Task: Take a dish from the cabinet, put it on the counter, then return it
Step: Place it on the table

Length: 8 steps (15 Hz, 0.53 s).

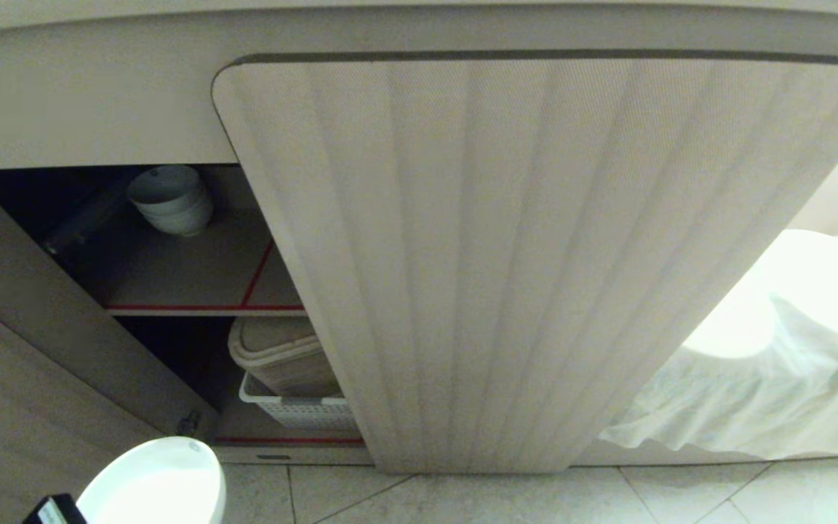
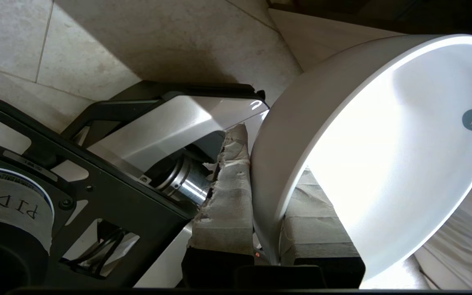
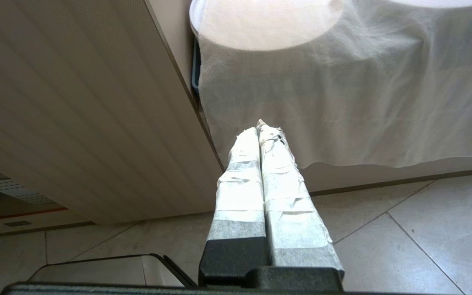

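One dish sits at the lower left of the head view, its wall clamped between the left hand's taped fingers, low before the open cabinet. One stack of bowls stands on the upper shelf, bare shelf before it. The right hand, fingers pressed together, points at a white cloth beside the ribbed door.

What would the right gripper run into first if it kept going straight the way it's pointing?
Most likely the white cloth hanging ahead of the shut right gripper, just beside the ribbed cabinet door. Depth is unclear, but nothing nearer shows in that line.
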Tool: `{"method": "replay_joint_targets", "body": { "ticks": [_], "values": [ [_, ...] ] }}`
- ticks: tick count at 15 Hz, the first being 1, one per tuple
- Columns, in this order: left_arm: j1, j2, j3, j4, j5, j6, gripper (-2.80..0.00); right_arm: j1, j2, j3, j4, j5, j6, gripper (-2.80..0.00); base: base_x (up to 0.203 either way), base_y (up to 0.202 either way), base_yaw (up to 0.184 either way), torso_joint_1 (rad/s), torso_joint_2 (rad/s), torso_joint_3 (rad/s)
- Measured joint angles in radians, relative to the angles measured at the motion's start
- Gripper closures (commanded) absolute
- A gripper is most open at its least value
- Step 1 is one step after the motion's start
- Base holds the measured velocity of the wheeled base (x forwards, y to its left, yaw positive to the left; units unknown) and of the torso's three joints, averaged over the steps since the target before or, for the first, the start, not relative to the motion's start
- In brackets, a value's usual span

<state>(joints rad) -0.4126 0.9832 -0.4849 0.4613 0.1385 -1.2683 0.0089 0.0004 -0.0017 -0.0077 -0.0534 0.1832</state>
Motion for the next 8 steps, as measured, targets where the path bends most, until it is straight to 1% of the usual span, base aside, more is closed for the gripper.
{"method": "replay_joint_targets", "body": {
  "ticks": [3,4,6,8],
  "values": [
    [0.0,0.0,-0.004,0.0,0.0,0.0,0.0,0.0,0.0,0.0,0.0,0.0,-0.001,0.0,0.0,0.0,0.0,0.012,-0.02,-0.008],
    [0.0,0.0,-0.004,0.0,0.0,0.0,0.0,0.0,0.0,0.0,0.0,0.0,-0.004,0.0,0.0,0.0,0.0,0.139,-0.17,-0.031],
    [0.0,-0.004,-0.001,0.0,0.0,0.0,0.0,0.0,0.0,0.0,-0.001,0.0,-0.006,0.0,0.0,0.0,0.0,0.208,-0.07,-0.052],
    [0.0,-0.006,0.001,-0.001,0.0,0.001,0.0,0.0,0.0,0.0,0.002,0.0,-0.006,0.0,0.0,0.0,0.0,0.263,-0.11,-0.216]
  ]
}}
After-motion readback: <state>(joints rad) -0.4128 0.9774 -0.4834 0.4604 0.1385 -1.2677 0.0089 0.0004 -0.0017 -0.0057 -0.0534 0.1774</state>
